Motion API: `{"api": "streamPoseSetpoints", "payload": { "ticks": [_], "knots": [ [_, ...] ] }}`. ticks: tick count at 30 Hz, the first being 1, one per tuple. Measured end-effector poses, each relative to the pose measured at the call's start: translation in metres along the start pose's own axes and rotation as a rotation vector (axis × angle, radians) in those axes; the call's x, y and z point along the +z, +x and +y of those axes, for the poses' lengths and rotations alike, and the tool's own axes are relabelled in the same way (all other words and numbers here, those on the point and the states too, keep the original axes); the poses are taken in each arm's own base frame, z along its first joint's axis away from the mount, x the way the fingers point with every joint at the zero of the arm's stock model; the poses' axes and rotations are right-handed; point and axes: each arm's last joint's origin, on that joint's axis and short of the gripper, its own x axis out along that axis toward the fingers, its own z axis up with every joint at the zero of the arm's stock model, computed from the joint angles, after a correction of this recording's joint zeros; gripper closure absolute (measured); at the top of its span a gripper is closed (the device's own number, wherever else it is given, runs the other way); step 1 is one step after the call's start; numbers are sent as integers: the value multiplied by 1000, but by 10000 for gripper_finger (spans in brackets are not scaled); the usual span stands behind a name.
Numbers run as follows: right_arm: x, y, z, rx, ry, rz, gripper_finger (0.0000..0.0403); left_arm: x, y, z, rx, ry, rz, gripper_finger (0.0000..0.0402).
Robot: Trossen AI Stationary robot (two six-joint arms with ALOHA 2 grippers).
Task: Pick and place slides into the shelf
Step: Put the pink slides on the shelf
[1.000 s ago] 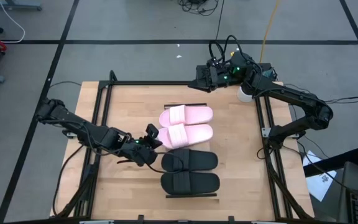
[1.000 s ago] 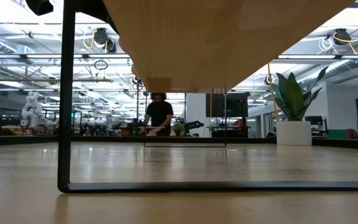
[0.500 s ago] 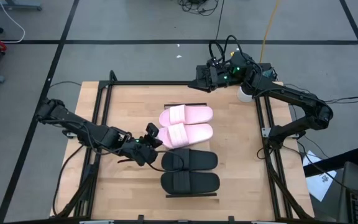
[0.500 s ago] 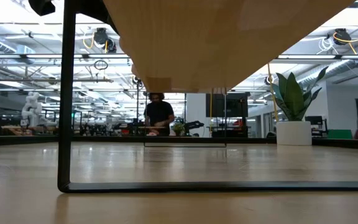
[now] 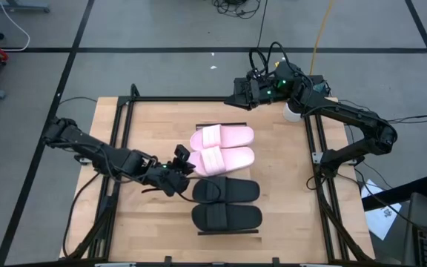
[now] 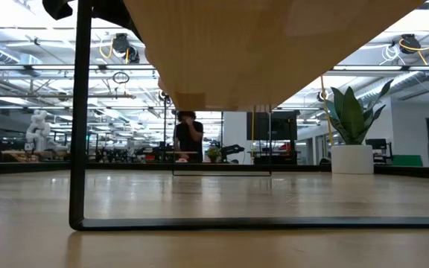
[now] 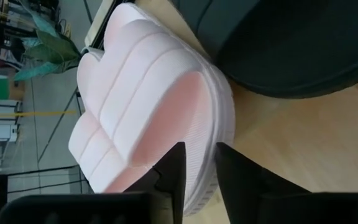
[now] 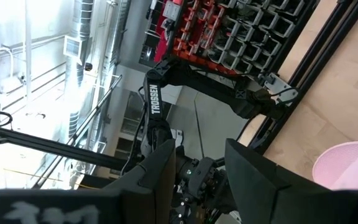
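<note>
Slides [image 5: 223, 176] lie mid-table, pink pair at twelve o'clock of the black; left gripper [image 5: 180, 165] parted around a pink slide's toe, right gripper [image 5: 237, 94] open, empty, raised at one o'clock

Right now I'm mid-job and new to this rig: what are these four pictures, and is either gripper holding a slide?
Two dark robot arms work at a wooden table. The overhead picture shows it all: two pink slides and two black slides lie side by side. The low picture looks across at table height. Each wrist picture looks past that arm's own fingers. The left gripper sits at the nearer pink slide's end, its edge between the slightly parted fingers; no firm hold shows. The right gripper hangs open at the table's far edge, holding nothing.
</note>
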Motion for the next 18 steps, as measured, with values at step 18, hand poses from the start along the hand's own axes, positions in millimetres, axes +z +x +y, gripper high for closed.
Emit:
{"api": "streamPoseSetpoints", "payload": {
  "ticks": [18],
  "knots": [
    [0, 0, 0, 0, -3, 1, 273, -3, 8, 15, 29, -82, -18, 298]
  ]
}}
